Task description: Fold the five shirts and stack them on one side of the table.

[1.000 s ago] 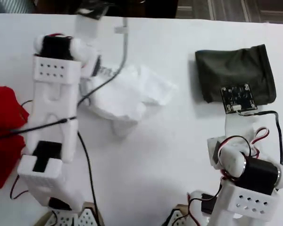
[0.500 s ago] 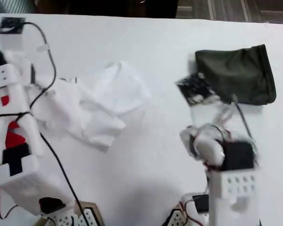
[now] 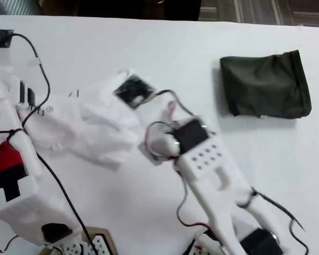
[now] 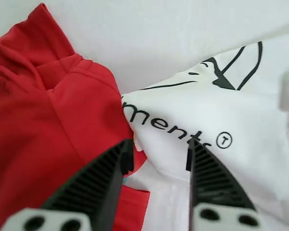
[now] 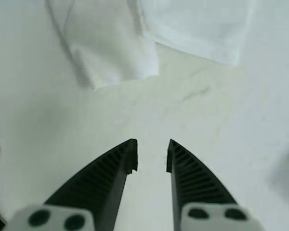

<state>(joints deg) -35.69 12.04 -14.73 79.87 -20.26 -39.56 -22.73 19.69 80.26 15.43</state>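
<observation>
White shirt (image 3: 98, 127) is noted crumpled and unfolded on the bench (image 3: 165, 48), left of centre. Its long axis is judged to run across the bench, from the left arm (image 3: 13, 175) toward the middle.

One dark green shirt (image 3: 266, 85) is seen folded at the far right of the bench, well apart from the rest. A red shirt (image 3: 5, 156) is bunched at the left edge, partly under the left arm.

Left end effector (image 4: 159, 149): jaws held fairly wide, nothing gripped. It is placed directly over the line where the printed edge of the white shirt meets the red shirt; the two cloths are touching there.

Right end effector (image 5: 151, 154): jaws parted only narrowly, nothing between them. Bare bench is seen below the tips; a sleeve or folded flap of the white shirt lies just ahead of them, not yet touched. The right arm (image 3: 202, 159) is stretched diagonally across the bench to the shirt's near-centre end.

Judgement: the white shirt is the piece in hand, bracketed end to end by the two arms. The left end effector is the nearer to cloth. Spreading flat is likely needed before any fold. Risk: red cloth could be pinched along with the white at the left edge.
</observation>
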